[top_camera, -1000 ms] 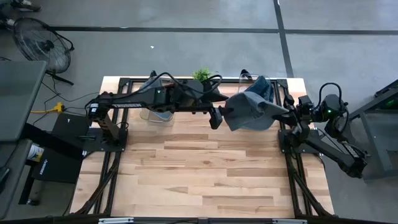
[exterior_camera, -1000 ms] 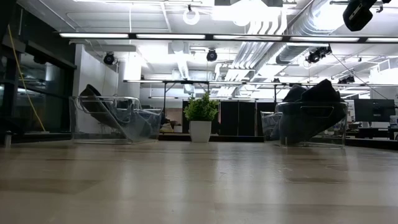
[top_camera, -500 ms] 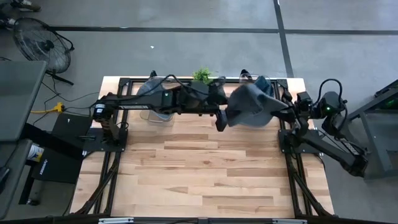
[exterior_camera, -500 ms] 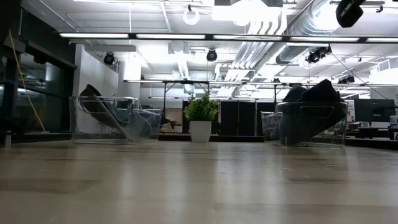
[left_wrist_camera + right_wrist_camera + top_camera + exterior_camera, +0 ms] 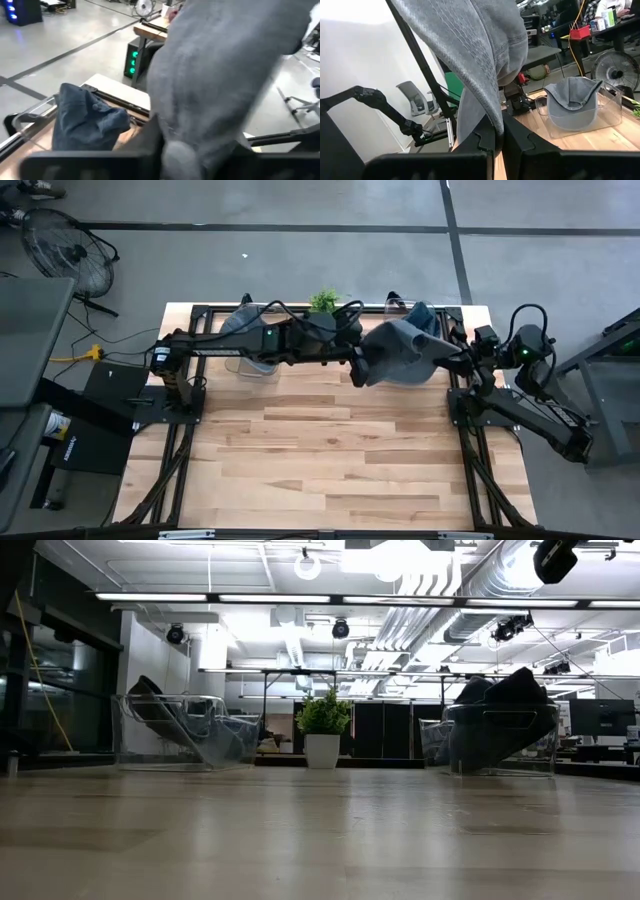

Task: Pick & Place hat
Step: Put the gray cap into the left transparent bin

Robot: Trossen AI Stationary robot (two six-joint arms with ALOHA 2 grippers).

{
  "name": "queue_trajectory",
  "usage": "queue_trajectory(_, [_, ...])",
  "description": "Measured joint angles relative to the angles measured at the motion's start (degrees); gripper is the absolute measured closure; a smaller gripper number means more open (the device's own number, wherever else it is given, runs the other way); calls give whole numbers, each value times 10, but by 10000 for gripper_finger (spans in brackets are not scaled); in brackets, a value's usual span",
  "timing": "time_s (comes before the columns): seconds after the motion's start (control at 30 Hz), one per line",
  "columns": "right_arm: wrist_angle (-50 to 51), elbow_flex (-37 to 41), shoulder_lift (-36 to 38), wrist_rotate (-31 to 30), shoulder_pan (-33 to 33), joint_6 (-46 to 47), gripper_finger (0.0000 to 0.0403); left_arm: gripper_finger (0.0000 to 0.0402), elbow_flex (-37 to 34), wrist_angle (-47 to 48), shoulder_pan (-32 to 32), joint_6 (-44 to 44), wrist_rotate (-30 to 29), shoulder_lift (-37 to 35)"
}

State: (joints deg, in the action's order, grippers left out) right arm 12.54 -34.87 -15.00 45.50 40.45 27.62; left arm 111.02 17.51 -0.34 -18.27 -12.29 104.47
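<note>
Right claw pinches, left claw closes on grey hat [image 5: 398,352], seemingly stretched crosswise.

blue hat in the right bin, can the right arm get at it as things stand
Probably not yet: the right gripper is shut on the grey hat, which also hangs over the blue hat in its bin.

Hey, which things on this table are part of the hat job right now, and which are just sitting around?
Job:
grey hat
left gripper, at the hat
right gripper, shut on it
left bin
right bin

Lying about:
potted plant
</note>
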Motion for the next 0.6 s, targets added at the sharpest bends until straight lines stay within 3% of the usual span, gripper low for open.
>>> queue_trajectory(0.1, [0, 0, 0, 0, 0, 0, 399, 390, 0, 3, 0, -2, -19, 0])
queue_trajectory(0.27, [0, 0, 0, 1, 0, 0, 392, 398, 0, 4, 0, -11, -31, 0])
queue_trajectory(0.6, [0, 0, 0, 14, 0, 2, 339, 400, 0, 7, 0, -11, -34, 0])
